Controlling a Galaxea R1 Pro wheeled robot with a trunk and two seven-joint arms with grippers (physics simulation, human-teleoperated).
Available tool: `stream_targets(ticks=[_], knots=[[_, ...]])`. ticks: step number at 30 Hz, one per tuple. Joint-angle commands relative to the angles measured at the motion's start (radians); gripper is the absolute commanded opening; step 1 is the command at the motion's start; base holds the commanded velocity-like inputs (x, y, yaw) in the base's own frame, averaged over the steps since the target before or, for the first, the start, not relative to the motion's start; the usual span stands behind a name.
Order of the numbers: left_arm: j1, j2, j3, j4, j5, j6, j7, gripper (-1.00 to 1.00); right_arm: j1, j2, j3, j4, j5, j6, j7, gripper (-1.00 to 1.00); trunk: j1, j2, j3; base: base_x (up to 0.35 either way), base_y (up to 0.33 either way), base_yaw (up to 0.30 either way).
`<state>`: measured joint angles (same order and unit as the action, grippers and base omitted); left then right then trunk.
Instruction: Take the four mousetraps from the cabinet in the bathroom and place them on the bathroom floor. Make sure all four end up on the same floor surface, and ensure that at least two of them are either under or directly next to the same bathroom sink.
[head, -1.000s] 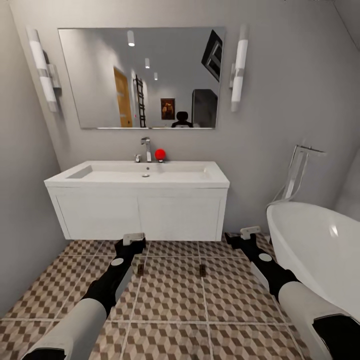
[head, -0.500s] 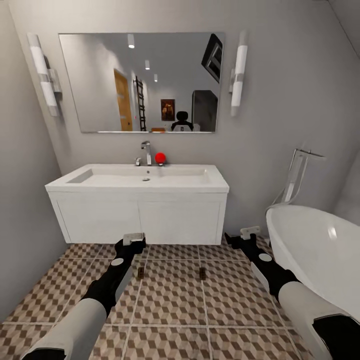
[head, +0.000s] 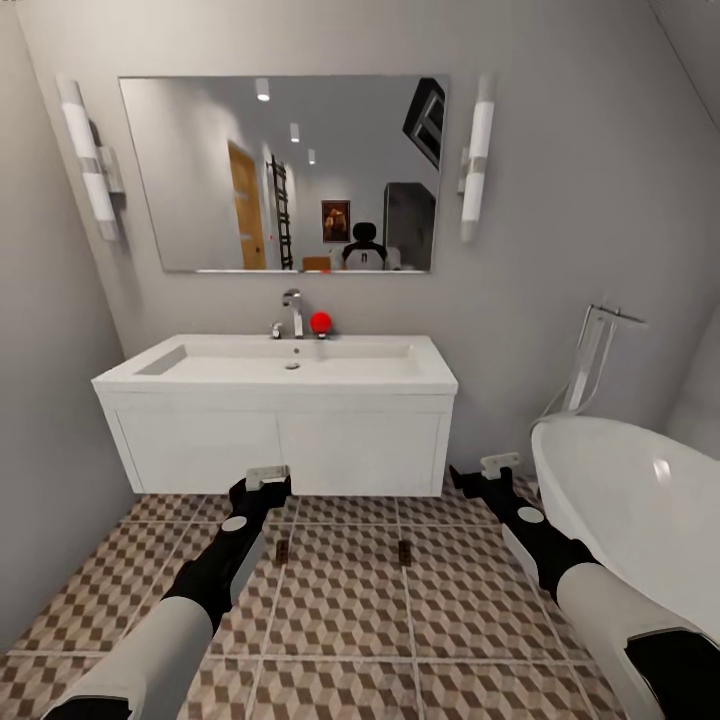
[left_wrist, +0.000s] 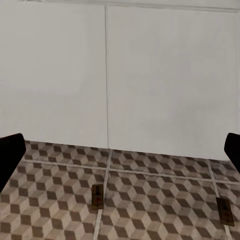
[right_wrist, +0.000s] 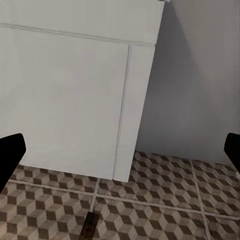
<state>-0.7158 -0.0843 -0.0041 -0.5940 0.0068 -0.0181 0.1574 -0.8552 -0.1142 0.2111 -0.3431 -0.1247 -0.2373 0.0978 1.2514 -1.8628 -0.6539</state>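
Sink: white sink (head: 290, 365) with two-door vanity against the wall.
Traps: two traps (head: 282, 548) (head: 404, 551) lie flat on the floor (head: 340, 610), just in front of the sink.
Left hand: left hand (head: 266, 480) released, empty, low before the sink.
Right hand: right hand (head: 488, 470) released, empty, beside the sink, near the tub (head: 640, 510).

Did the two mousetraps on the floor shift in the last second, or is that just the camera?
No. Both mousetraps keep their spots on the same floor tiles before the sink vanity. Only the view changed: sink and mirror slid downward together.
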Motion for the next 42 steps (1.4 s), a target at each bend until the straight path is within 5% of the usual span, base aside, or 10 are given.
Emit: stream_targets(ticks=[1,42], knots=[[-0.001,0.0,-0.001,0.0,0.001,-0.002,0.004,1.0,-0.001,-0.001,0.005,0.001,-0.01,-0.004,0.003,1.0,-0.004,0.007,0.002,0.0,0.0,0.0],[-0.001,-0.003,-0.001,0.003,0.001,-0.003,0.004,1.0,-0.001,-0.001,0.005,0.001,-0.012,-0.004,0.003,1.0,-0.161,0.294,0.131,-0.123,0.097,0.0]])
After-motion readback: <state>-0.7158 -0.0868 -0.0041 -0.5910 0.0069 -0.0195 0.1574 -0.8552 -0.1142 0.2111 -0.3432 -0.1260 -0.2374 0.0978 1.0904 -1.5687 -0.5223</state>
